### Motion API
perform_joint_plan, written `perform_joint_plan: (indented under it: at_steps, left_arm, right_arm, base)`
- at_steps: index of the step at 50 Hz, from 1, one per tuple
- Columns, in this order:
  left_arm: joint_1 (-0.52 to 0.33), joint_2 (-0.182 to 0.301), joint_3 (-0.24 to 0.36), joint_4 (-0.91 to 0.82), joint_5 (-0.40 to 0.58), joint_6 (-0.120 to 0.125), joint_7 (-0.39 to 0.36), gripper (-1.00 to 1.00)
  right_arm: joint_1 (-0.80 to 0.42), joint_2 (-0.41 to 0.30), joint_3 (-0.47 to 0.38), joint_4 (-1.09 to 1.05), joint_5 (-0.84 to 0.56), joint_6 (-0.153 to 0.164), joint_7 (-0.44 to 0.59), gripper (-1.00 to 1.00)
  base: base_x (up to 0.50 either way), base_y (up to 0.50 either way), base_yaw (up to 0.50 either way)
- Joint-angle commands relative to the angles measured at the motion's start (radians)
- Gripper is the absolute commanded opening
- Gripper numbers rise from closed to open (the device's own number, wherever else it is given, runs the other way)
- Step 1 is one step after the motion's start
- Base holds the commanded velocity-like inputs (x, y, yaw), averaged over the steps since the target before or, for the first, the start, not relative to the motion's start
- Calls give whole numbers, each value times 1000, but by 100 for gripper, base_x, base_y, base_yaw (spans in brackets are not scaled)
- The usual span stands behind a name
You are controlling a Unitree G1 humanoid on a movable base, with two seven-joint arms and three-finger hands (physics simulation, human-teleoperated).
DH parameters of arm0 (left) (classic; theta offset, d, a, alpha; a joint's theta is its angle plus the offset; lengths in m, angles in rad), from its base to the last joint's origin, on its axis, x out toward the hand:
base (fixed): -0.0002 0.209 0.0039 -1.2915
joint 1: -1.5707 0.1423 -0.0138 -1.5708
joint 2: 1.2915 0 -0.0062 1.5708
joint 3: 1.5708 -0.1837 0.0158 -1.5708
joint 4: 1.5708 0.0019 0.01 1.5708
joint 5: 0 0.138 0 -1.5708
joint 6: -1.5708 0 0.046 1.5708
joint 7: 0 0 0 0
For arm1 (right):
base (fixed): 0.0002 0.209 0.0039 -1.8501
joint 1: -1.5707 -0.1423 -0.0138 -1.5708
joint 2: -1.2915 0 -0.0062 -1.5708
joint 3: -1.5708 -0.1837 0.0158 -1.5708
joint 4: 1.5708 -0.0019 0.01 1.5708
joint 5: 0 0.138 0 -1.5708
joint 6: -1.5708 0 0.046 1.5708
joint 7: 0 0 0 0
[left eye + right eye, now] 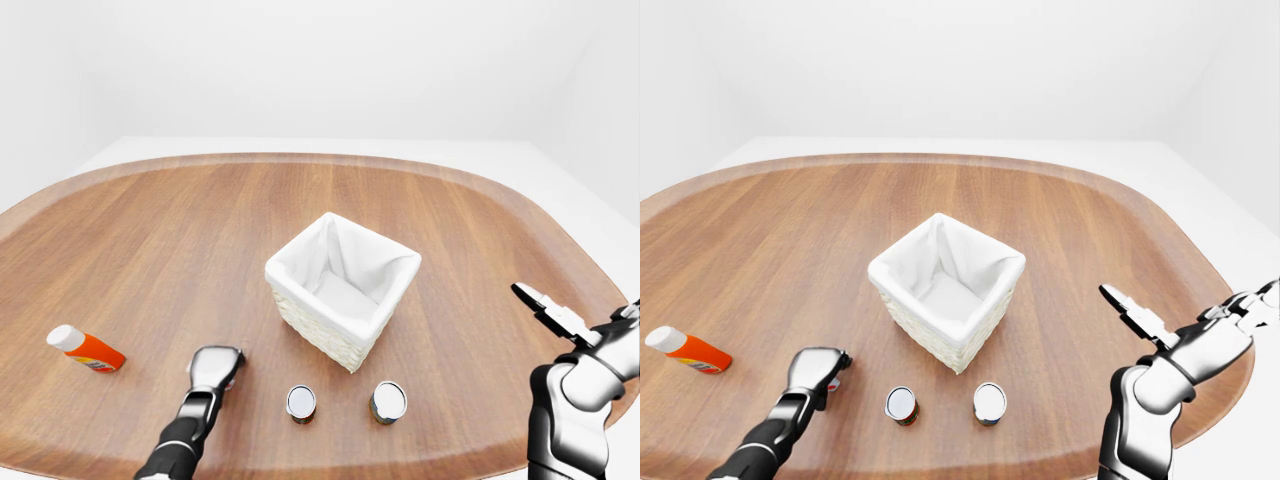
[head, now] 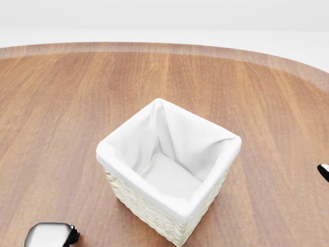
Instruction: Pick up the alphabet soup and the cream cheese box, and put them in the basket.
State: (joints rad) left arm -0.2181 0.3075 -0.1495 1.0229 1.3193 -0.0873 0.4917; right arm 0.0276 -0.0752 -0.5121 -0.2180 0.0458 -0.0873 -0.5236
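Note:
The white-lined wicker basket (image 1: 345, 285) stands mid-table, nothing inside it (image 2: 172, 177). Below it in the left-eye view stand two small cans, one with a red label (image 1: 300, 403) and one darker (image 1: 388, 401); I cannot read which is the alphabet soup. My left hand (image 1: 215, 366) rests on the table left of the cans, fingers curled under. A small red and blue bit (image 1: 831, 382) peeks out beneath it, apparently the cream cheese box, mostly hidden. My right hand (image 1: 545, 306) hovers at the right, away from everything, fingers straight.
An orange bottle with a white cap (image 1: 85, 349) lies at the far left of the round wooden table (image 1: 180, 240). The table's rim curves close under my right arm (image 1: 1140, 400).

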Motion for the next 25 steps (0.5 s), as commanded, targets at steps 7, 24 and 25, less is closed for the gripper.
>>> perform_joint_plan:
  at_steps: [7, 24, 25]
  left_arm:
    - [128, 14, 16, -8, 6, 0, -50, -100]
    - [207, 19, 47, -166, 3, 0, -112, -100]
    - [211, 19, 50, -175, 3, 0, -116, -100]
  right_arm:
    - [-3, -2, 2, 16, -4, 0, 0, 100]
    - [3, 1, -1, -3, -1, 0, 0, 100]
    - [2, 1, -1, -2, -2, 0, 0, 100]
  base:
    - [0, 0, 0]
    - [0, 0, 0]
    - [0, 0, 0]
